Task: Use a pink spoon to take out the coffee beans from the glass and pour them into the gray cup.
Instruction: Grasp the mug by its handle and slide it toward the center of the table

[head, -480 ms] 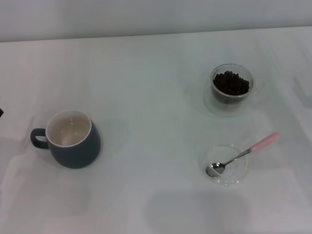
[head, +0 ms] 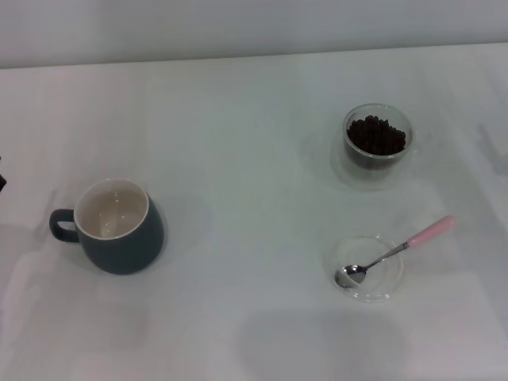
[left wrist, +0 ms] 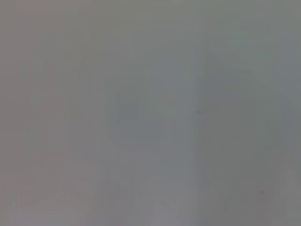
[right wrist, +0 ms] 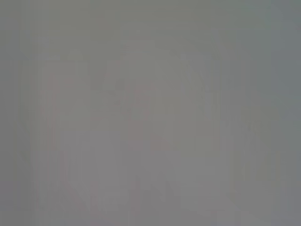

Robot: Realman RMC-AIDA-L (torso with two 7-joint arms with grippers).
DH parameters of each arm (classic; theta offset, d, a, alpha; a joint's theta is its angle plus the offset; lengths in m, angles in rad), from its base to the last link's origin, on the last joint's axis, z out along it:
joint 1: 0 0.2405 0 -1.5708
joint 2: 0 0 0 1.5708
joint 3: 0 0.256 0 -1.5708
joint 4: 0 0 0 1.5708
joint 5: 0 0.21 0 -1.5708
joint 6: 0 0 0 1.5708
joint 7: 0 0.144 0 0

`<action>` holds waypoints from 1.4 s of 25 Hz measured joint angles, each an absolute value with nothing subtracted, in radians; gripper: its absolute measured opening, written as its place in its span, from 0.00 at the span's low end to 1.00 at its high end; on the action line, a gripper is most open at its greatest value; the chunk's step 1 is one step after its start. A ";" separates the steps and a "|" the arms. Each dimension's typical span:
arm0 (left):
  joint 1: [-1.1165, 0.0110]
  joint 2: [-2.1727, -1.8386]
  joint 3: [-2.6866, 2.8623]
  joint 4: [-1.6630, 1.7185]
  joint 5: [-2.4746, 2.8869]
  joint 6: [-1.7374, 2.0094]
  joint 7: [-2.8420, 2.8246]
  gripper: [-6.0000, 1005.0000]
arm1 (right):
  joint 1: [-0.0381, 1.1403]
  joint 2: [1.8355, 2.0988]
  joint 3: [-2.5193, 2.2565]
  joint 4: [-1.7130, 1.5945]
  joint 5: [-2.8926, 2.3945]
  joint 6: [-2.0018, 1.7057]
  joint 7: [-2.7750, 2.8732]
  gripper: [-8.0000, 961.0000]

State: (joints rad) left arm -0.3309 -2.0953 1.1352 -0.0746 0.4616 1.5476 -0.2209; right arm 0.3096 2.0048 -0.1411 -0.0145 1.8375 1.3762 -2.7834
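The pink spoon (head: 397, 252) lies with its metal bowl in a flat clear saucer (head: 379, 286) at the front right, its pink handle pointing back and right over the rim. The glass (head: 378, 140), filled with coffee beans (head: 377, 135), stands behind it at the back right. The gray cup (head: 121, 226) stands at the front left, upright, its handle to the left, its cream inside without beans. Neither gripper shows in the head view. Both wrist views show only a plain grey surface.
A white table (head: 254, 159) carries everything. A pale wall runs along the back edge. A small dark sliver (head: 1, 181) shows at the far left edge of the head view.
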 joint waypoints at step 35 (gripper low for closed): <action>-0.220 -2.089 1.134 -0.130 0.649 1.488 -0.211 0.88 | 0.320 2.004 -0.141 -0.036 1.838 1.332 -2.783 0.91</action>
